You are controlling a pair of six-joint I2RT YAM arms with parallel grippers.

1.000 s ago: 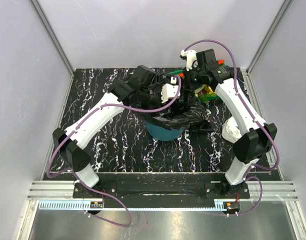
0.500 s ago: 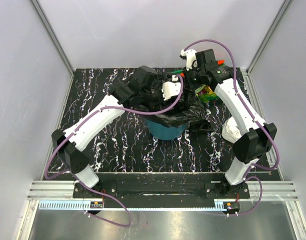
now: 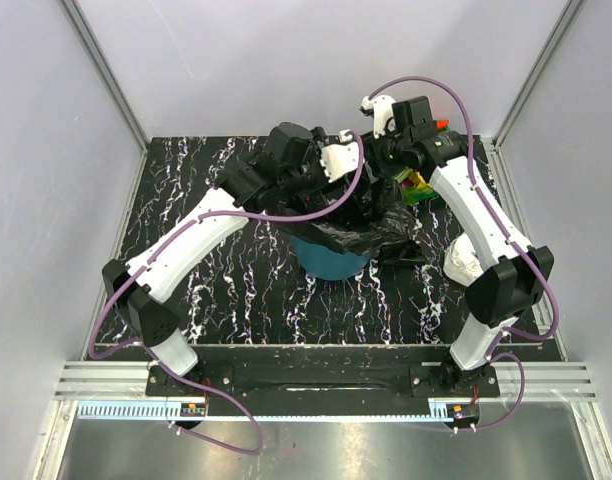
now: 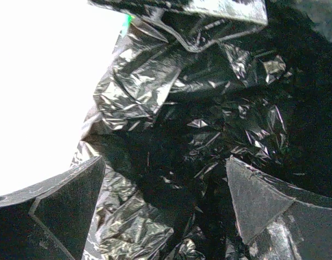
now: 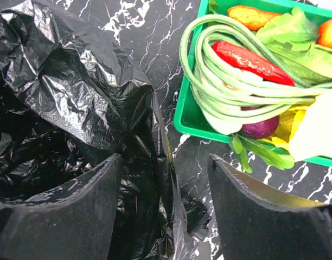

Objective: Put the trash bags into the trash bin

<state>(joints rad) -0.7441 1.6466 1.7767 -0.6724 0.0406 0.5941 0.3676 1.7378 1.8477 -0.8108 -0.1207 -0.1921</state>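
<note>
The left hand (image 4: 165, 162) stood wide open above the crumpled trash bags (image 4: 171, 97), whose glossy black film filled the space between and ahead of its fingers. The right hand (image 5: 166, 160) was parted too, with a raised fold of the same film running up between its fingers, unpinched. The bags lay bunched in and over the mouth of the teal trash bin (image 3: 331, 265), spilling off its right side. Just beside that fold, on the counter (image 5: 149, 32), sat a green tray (image 5: 190, 122) of vegetables.
</note>
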